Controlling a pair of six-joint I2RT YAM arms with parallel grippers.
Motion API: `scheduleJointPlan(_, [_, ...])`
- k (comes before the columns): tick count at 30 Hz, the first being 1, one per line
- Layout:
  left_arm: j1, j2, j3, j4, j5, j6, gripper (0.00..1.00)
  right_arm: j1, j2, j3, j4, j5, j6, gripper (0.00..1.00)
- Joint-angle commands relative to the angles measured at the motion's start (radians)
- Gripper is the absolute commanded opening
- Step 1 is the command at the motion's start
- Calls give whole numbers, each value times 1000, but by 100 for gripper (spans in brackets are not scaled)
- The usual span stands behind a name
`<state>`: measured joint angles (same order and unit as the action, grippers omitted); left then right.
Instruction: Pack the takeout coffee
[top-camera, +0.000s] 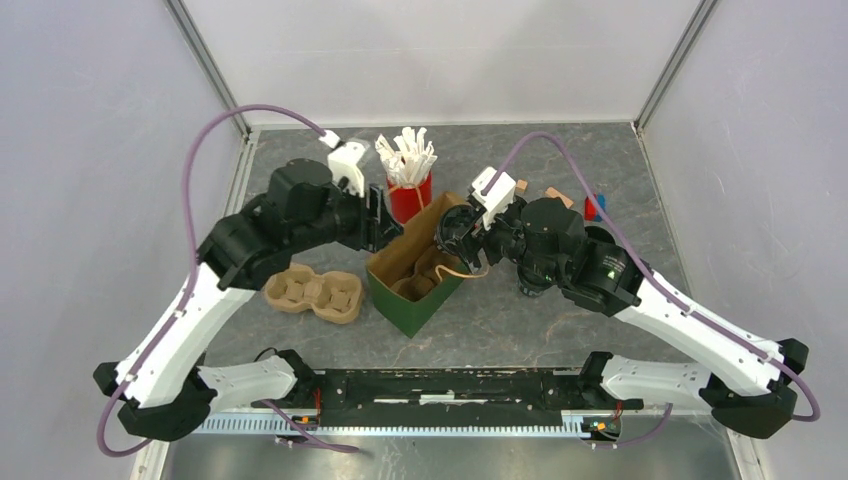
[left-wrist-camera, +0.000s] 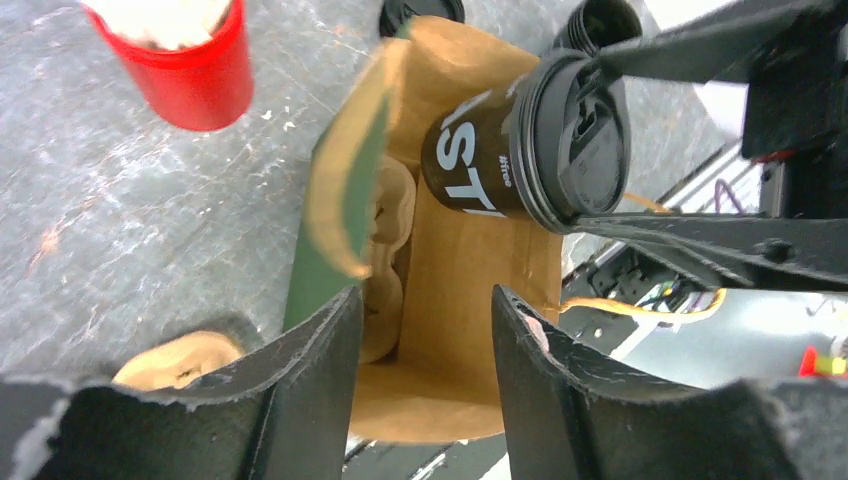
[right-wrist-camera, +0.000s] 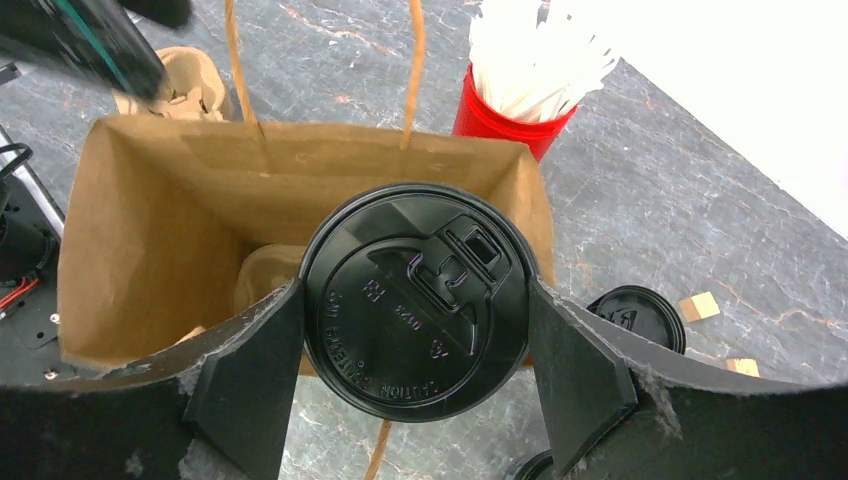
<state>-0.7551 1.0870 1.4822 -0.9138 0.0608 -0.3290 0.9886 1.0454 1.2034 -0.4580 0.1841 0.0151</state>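
Takeout coffee (right-wrist-camera: 415, 300): pinched in R gripper (right-wrist-camera: 415, 315), lower upright into paper bag (right-wrist-camera: 150, 210), w/ spread, empty L gripper (left-wrist-camera: 425, 300) clear of rim.

Black on the takeout coffee cup (left-wrist-camera: 470, 150), bold white lettering across its side; black again on its lid (right-wrist-camera: 415, 300). Green outside, kraft brown inside on the paper bag (top-camera: 400, 305). Red for the stick cup (top-camera: 408, 202), white for its sticks (top-camera: 405, 155). Pale tan on the pulp carrier (top-camera: 313, 293). Dark grey with lighter marble veining on the table (top-camera: 520, 320).
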Motion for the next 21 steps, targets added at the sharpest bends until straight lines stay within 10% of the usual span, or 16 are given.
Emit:
scheduleJointPlan(1, [-3, 12, 158, -238, -175, -237, 58, 7, 6, 4, 32, -14, -35, 79])
scheduleJointPlan(7, [-3, 50, 228, -467, -72, -413, 60, 8, 17, -6, 56, -21, -27, 79])
scheduleJointPlan(21, [-3, 60, 23, -373, 53, -480, 70, 8, 2, -43, 87, -16, -29, 79])
